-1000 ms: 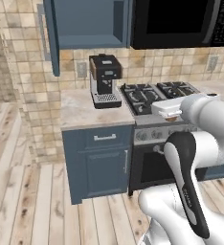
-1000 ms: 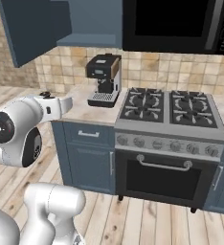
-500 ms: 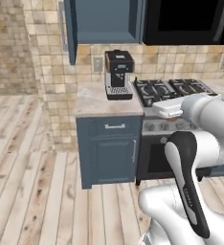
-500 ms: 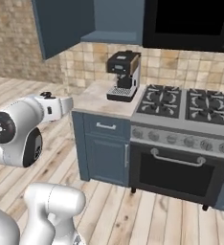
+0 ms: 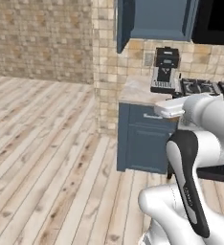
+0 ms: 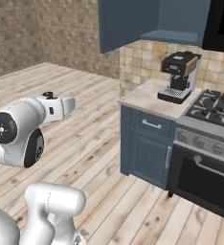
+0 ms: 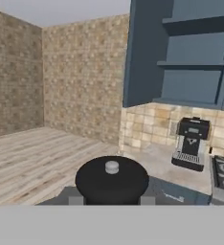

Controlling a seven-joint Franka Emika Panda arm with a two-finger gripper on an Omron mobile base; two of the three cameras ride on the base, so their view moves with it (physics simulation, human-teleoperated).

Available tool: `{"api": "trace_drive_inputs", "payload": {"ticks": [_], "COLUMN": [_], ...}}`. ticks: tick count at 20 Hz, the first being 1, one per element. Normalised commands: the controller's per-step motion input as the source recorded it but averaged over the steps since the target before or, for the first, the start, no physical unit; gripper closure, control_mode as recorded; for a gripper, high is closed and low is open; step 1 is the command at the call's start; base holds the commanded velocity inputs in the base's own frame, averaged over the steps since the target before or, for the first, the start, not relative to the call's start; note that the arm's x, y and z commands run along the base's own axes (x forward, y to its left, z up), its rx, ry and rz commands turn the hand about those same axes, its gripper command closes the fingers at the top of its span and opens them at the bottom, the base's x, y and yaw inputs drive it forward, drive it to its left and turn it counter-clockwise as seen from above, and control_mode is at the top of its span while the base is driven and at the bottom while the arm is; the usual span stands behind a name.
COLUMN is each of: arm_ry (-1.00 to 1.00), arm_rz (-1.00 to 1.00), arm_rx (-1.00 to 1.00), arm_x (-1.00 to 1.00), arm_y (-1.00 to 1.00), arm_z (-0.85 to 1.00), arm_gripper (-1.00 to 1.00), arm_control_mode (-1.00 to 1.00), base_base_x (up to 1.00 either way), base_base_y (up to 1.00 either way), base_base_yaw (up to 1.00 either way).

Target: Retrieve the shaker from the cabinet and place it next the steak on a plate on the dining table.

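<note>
- The shaker [image 7: 112,178], dark cap toward the hand camera, is being gripped by the gripper [image 7: 112,201], jaws closed on it.
- Fingertips are being hidden by it.
- The open cabinet [image 7: 190,57] is being cropped at right, above the coffee machine [image 7: 191,143].

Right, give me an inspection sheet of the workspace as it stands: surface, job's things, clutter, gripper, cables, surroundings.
Surface: beige marbled kitchen counter on top of a blue drawer unit.
Job's things: slate-blue wall cabinet with its door open and its visible shelves bare; dark-capped shaker between the fingertips, body hidden.
Clutter: black coffee machine on the counter, beside the gas stove.
Gripper: two-finger gripper shut on the shaker, away from the cabinet.
Cables: nothing seen.
Surroundings: wooden plank floor, tan brick wall.
</note>
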Motion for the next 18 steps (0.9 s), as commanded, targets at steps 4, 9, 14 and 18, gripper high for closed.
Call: {"api": "trace_drive_inputs", "payload": {"ticks": [4, 9, 14, 18], "arm_ry": [0.00, 0.00, 0.00, 0.00], "arm_rz": [0.00, 0.00, 0.00, 0.00], "arm_rx": [0.00, 0.00, 0.00, 0.00], "arm_x": [0.00, 0.00, 0.00, 0.00], "arm_y": [0.00, 0.00, 0.00, 0.00], "arm_z": [0.00, 0.00, 0.00, 0.00], "arm_gripper": [1.00, 1.00, 1.00, 1.00], "arm_control_mode": [1.00, 1.00, 1.00, 1.00], "base_base_x": [-0.59, -0.54, -0.38, -0.04], "base_base_y": [-0.21, -0.20, -0.08, 0.00], "base_base_yaw": [0.67, 0.68, 0.64, 0.53]}}
